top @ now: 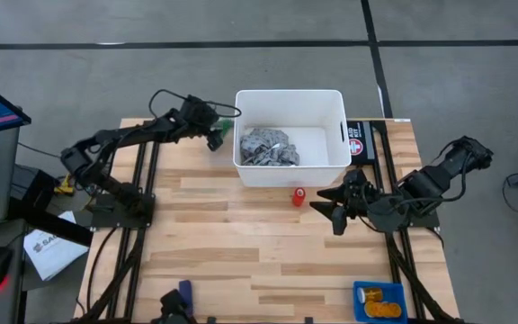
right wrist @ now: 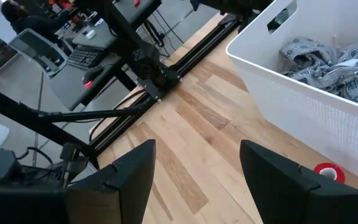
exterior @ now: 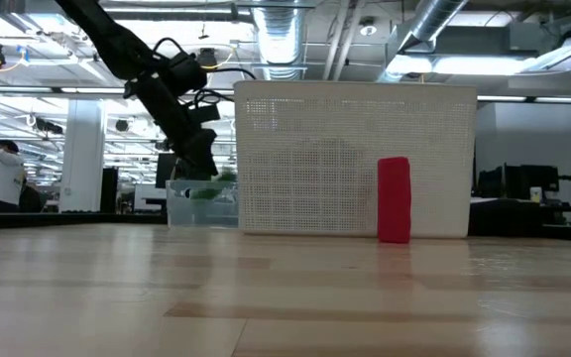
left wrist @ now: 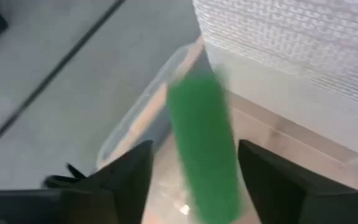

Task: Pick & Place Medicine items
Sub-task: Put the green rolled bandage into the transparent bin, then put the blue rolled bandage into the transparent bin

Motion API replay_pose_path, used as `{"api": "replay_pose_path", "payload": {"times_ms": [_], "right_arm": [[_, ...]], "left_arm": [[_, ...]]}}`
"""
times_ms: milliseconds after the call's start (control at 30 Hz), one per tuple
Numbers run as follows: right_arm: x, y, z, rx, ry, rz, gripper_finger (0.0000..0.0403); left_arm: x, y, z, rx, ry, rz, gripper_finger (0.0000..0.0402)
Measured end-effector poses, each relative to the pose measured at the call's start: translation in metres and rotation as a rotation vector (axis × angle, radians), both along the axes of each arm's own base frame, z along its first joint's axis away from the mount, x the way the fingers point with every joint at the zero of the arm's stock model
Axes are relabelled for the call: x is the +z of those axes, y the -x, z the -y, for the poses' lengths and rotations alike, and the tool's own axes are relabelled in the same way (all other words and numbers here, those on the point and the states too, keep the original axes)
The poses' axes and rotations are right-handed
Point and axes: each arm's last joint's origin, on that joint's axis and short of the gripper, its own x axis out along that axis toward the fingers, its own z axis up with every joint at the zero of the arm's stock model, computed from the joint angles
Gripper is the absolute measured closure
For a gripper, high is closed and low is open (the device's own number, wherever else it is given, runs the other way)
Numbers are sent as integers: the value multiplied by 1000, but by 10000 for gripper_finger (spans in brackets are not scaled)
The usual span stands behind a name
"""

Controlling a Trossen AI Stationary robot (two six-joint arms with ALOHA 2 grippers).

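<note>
Left claw hangs wide beside the white bin, a blurred green bottle apparently loose between its fingers; right claw wide over the counter.

High cam straight down; low cam table-level; both share white bin.

Red bandage roll: small, upright on table, just in front of white bin, touching or not can't tell. Green bottle: blurred, upright-ish, betw spread fingers of left gripper, above clear tub beside bin.
</note>
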Motion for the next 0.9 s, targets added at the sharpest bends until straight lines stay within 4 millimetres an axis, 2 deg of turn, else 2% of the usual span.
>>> {"api": "replay_pose_path", "payload": {"times_ms": [133,233,400,567,700,800,900], "right_arm": [[0,-1,2,-6,-2,-1,173],[0,-1,2,-6,-2,-1,173],[0,-1,2,-5,1,-4,173],[0,0,1,4,14,-9,173],[0,0,0,27,38,-19,173],[-1,1,-2,50,38,-27,173],[-1,2,-5,74,36,-31,173]], "left_arm": [[6,2,0,12,-32,6,131],[16,3,5,9,-57,27,114],[49,11,33,-68,-73,96,116],[81,31,90,-139,102,208,119],[93,47,151,-404,336,231,120],[99,54,197,-631,424,211,121],[100,57,234,-709,469,177,120]]}}
